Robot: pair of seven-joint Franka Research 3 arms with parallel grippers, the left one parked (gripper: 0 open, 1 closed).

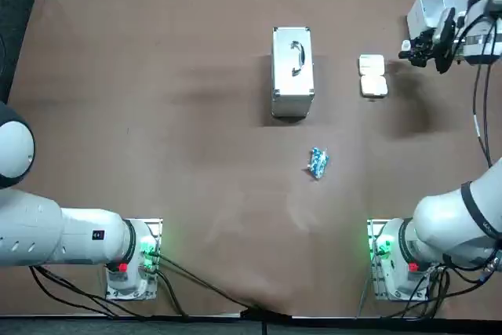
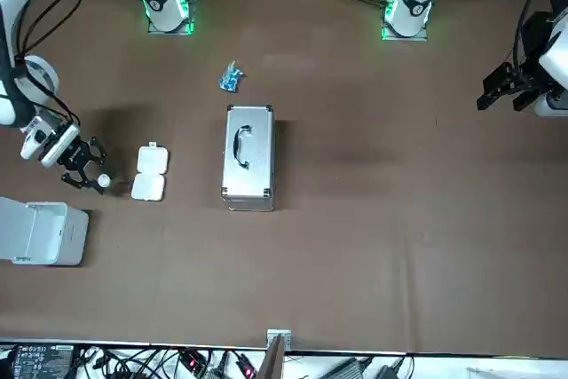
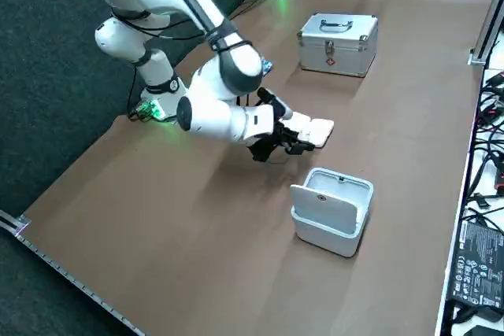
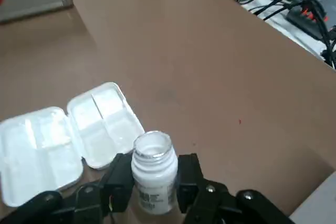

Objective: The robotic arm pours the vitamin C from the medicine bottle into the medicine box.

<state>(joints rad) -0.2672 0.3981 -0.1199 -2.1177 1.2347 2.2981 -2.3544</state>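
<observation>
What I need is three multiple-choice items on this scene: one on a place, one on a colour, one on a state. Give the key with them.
1. The open medicine box lies:
A. between the metal case and the right pincer
B. on top of the metal case
C. against the small packet

2. The small packet is:
A. red
B. yellow
C. blue

3. The medicine bottle is:
A. capped, lying on its side
B. uncapped, gripped in the right pincer
C. standing inside the medicine box

Key:
1 A: the top view shows the box in the gap between case and pincer.
2 C: the top view shows a blue wrapper.
3 B: the wrist view shows the bottle's open mouth and a finger pressed on each side.
</observation>
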